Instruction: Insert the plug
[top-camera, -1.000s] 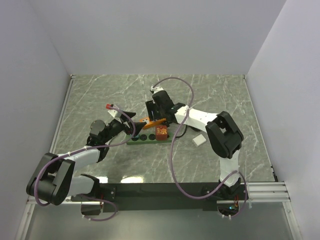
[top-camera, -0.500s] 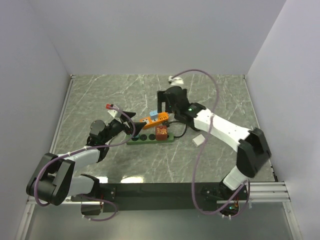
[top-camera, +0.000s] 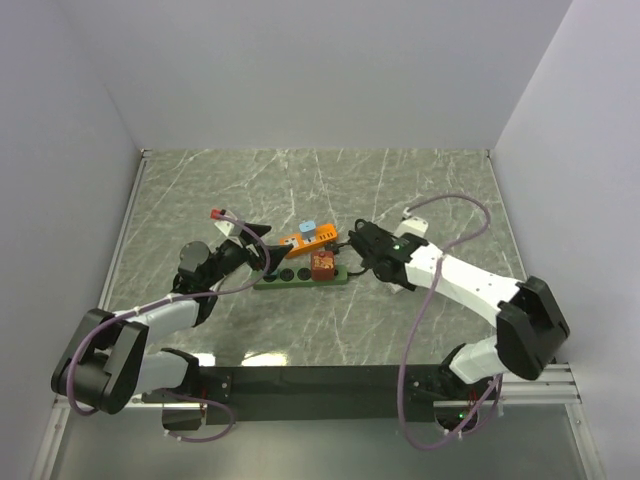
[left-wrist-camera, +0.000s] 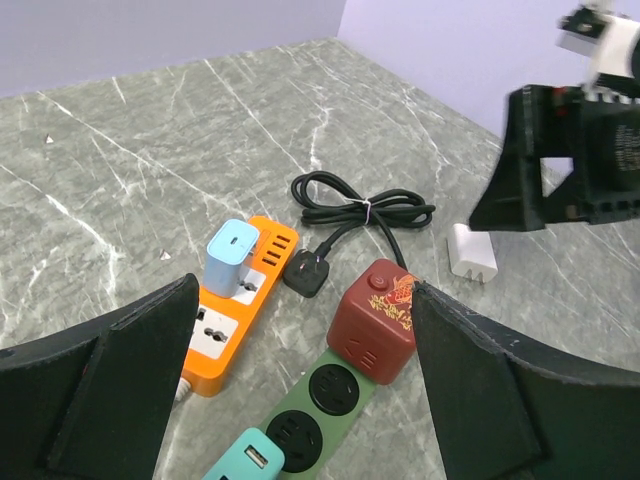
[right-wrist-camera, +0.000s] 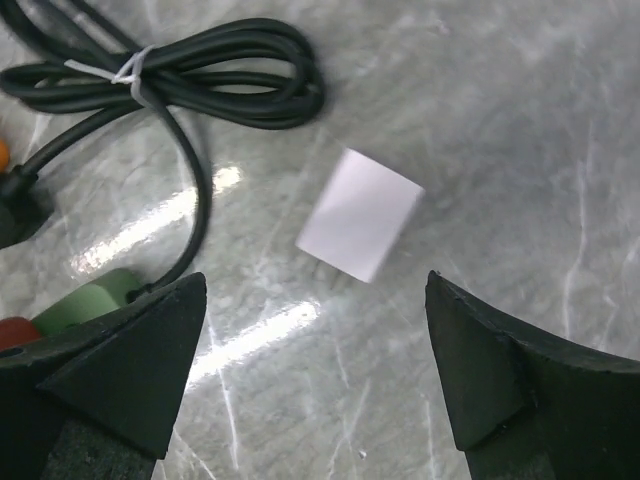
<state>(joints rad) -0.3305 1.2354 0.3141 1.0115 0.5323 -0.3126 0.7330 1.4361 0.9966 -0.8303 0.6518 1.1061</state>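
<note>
**A:** Right hand (right-wrist-camera: 315, 285) hangs over the white plug (right-wrist-camera: 360, 213), fingers spread wide with nothing between them. The plug lies flat on the worktop (right-wrist-camera: 520, 120), near the coiled black cord (right-wrist-camera: 200, 70) but not touching it.

**B:** And the left hand (left-wrist-camera: 305, 290)?

**A:** Spread too, and empty. It sits high by the green power strip (left-wrist-camera: 320, 400), looking past the red cube (left-wrist-camera: 375, 320) on the strip's end. The orange strip (left-wrist-camera: 240, 320) lies alongside with a blue charger (left-wrist-camera: 230, 258) standing in it.

**B:** So the pickup comes first, I'd say. What makes it a clean one?

**A:** The plug sits skewed to the line between the fingers. I'd turn the wrist until they face its two long flat sides, centre over it, then drop straight down. The finger on the cord's side should stay off that loop.

**B:** Prongs?

**A:** Can't tell from here which face carries them, and that wants settling before the carry.

**B:** And the target?

**A:** The open round sockets on the green strip look likeliest. A light strip may slide under a push — the left hand could pin it down while the plug goes in square.
</note>
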